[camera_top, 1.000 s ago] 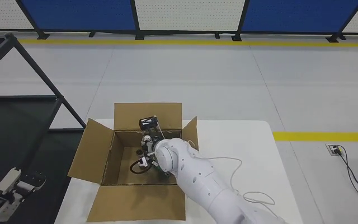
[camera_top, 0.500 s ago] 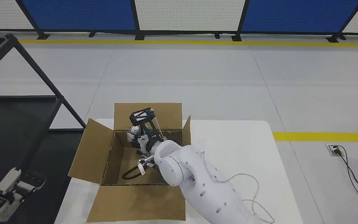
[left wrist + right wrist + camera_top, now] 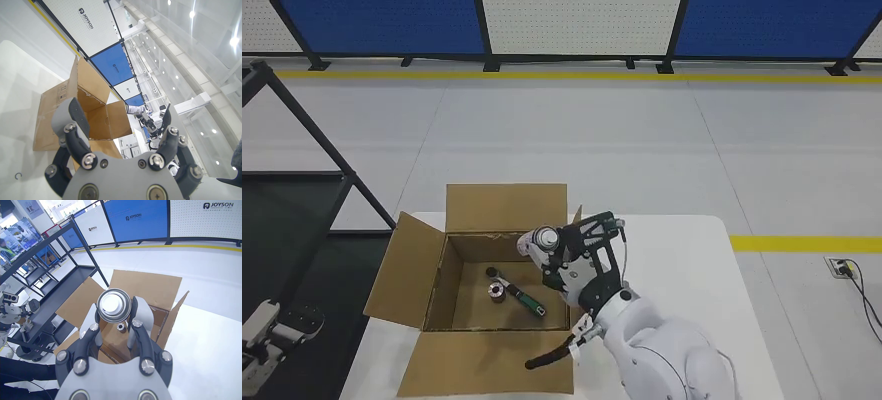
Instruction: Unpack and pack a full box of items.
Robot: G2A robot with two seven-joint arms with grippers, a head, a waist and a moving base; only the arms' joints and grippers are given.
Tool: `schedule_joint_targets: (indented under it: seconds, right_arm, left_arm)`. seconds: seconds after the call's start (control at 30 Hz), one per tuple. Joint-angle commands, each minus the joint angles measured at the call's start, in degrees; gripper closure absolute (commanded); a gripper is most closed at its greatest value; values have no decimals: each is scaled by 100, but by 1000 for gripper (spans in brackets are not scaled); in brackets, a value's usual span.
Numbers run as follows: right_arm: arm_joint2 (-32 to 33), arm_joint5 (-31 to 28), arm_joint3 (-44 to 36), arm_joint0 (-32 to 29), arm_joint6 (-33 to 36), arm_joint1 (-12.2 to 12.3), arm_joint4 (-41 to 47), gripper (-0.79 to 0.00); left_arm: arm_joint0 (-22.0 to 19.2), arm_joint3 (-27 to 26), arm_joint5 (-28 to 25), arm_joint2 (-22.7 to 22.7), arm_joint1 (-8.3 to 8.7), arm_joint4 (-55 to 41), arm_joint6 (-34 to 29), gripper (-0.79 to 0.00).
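Change: the right gripper (image 3: 115, 307) has come up out of the box (image 3: 507, 207), from the back wall toward the box's right side, carrying the spray can (image 3: 543, 239) with it.
Right fingers (image 3: 140, 308): clamped on the can's body from both sides; the can's capped end points back toward the wrist.
Can position: centre of the top view, above the box's right rim, clear of the floor of the box.
Meaning for task: judged as unpacking under way; this item is lifted out but not yet set down on the table (image 3: 682, 250).
Left gripper (image 3: 121, 111): spread wide, nothing between the fingers (image 3: 77, 113); held off to the side of the box.
Still in box: a green-handled tool (image 3: 527, 300) and a small metal socket (image 3: 121, 326) on the floor, centre-left of the top view.
Obstruction: the right flap (image 3: 578, 218) stands upright just beside the can; a sideways carry risks clipping it.
Surroundings: dark shelf rack (image 3: 302, 130), upper left.
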Motion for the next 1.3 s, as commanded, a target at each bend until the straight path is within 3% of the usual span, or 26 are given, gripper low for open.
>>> schedule_joint_targets:
  seconds: [0.0,0.2,0.47,0.6,0.93,1.27]
  right_arm:
    - [0,0,-1,-1,1,0,0,0]
    - [84,-62,-11,-97,-285,8,145,0]
    - [1252,453,-1146,-810,-493,139,-455,0]
    - [1778,601,-1348,-1269,-418,200,-752,0]
    - [2592,859,-40,-1729,-443,299,-1219,0]
    - [2592,1167,1444,-1536,-886,332,-1725,0]
  left_arm:
    - [0,0,0,0,0,0,0,-785]
    - [0,0,0,0,0,0,0,-785]
    - [0,0,0,0,0,0,0,-785]
    - [0,0,0,0,0,0,0,-785]
    - [0,0,0,0,0,0,0,-785]
    - [0,0,0,0,0,0,0,-785]
